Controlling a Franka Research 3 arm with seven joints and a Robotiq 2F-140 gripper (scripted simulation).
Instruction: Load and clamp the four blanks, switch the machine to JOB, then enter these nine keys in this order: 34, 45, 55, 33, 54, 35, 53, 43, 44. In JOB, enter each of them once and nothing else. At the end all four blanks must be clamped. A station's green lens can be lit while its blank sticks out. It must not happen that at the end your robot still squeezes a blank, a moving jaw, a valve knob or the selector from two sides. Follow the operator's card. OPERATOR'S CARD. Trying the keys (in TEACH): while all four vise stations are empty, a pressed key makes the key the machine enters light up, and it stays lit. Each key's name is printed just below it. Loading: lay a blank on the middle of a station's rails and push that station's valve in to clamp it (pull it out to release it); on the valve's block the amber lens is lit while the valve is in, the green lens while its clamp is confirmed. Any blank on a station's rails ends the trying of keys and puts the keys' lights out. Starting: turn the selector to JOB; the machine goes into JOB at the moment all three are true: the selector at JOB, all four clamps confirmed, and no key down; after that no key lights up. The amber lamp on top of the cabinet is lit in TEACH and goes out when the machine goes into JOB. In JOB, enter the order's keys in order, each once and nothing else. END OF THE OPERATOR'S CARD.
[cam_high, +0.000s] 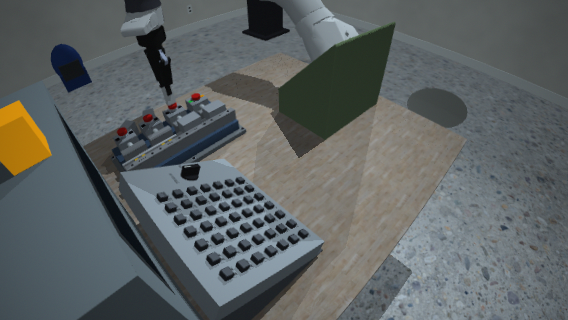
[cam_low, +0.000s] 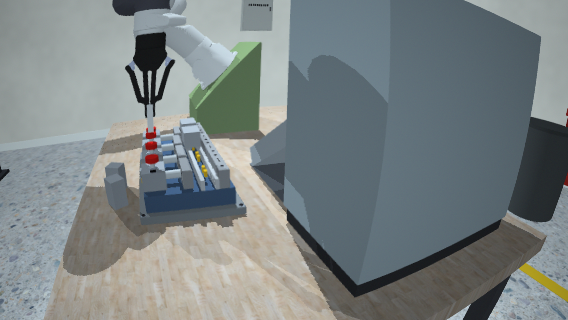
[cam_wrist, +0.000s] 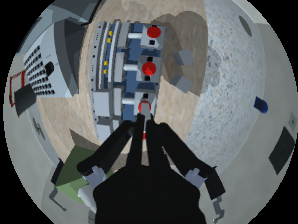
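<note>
My gripper (cam_high: 169, 96) (cam_low: 150, 111) (cam_wrist: 144, 108) is shut, its pale tips down at the red valve knob (cam_high: 172, 106) of the third station, counted from the cabinet side; nothing shows between the fingers. A grey blank (cam_high: 189, 121) (cam_wrist: 101, 102) lies on that station and another blank (cam_high: 214, 107) on the fourth. The fourth valve (cam_high: 195, 96) has a green and an amber lens lit. The first valve (cam_high: 122, 131) (cam_wrist: 154, 32) and second valve (cam_high: 148, 118) (cam_wrist: 149, 68) show no lit lens; their rails hold no blank. Two loose blanks (cam_low: 116, 192) (cam_wrist: 183, 56) stand behind the vises. The third station's lenses are hidden.
The key panel (cam_high: 145, 186) shows no lit key; its black selector (cam_high: 190, 171) (cam_wrist: 49, 68) is at the top corner. The cabinet (cam_high: 60, 225) (cam_low: 425, 150) carries an orange lamp (cam_high: 25, 142). A green angled mount (cam_high: 340, 85) (cam_low: 235, 95) stands by the arm's base.
</note>
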